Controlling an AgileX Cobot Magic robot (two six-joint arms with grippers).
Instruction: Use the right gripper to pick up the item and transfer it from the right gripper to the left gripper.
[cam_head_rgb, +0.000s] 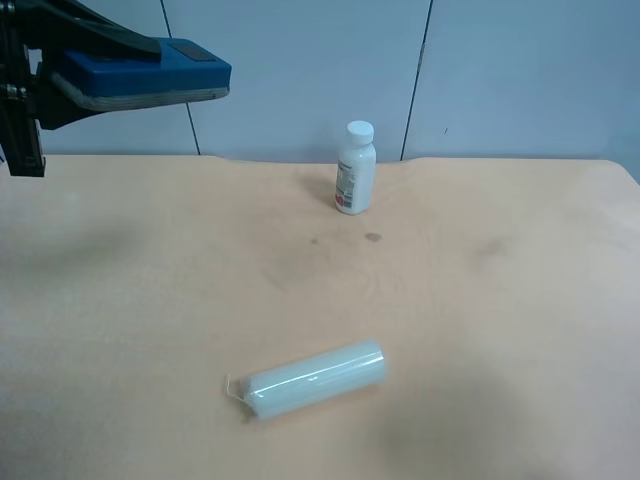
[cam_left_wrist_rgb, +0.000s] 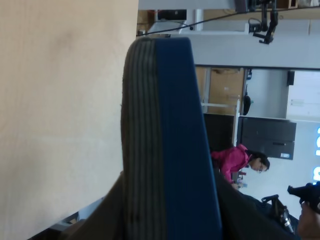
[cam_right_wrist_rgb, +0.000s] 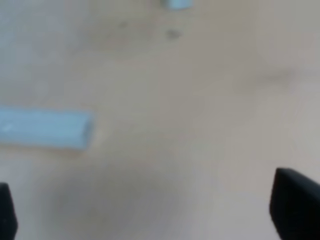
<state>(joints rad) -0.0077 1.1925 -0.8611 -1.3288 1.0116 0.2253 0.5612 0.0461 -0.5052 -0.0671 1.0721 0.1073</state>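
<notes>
The item (cam_head_rgb: 150, 72), a blue-topped eraser with a grey felt pad, hangs high above the table's far corner at the exterior high view's left. My left gripper (cam_head_rgb: 110, 75) is shut on it, one black finger on each side. In the left wrist view the item (cam_left_wrist_rgb: 170, 130) fills the middle, felt side toward the table, with the left gripper (cam_left_wrist_rgb: 170, 205) clamped around its base. My right gripper (cam_right_wrist_rgb: 150, 212) is open above bare tabletop; only its two black fingertips (cam_right_wrist_rgb: 295, 205) show, with nothing between them. It is out of the exterior high view.
A pale translucent roll (cam_head_rgb: 315, 378) lies on its side on the wooden table (cam_head_rgb: 500, 300) near the front; the roll (cam_right_wrist_rgb: 45, 129) also shows in the right wrist view. A white pill bottle (cam_head_rgb: 355, 168) stands upright at the back middle.
</notes>
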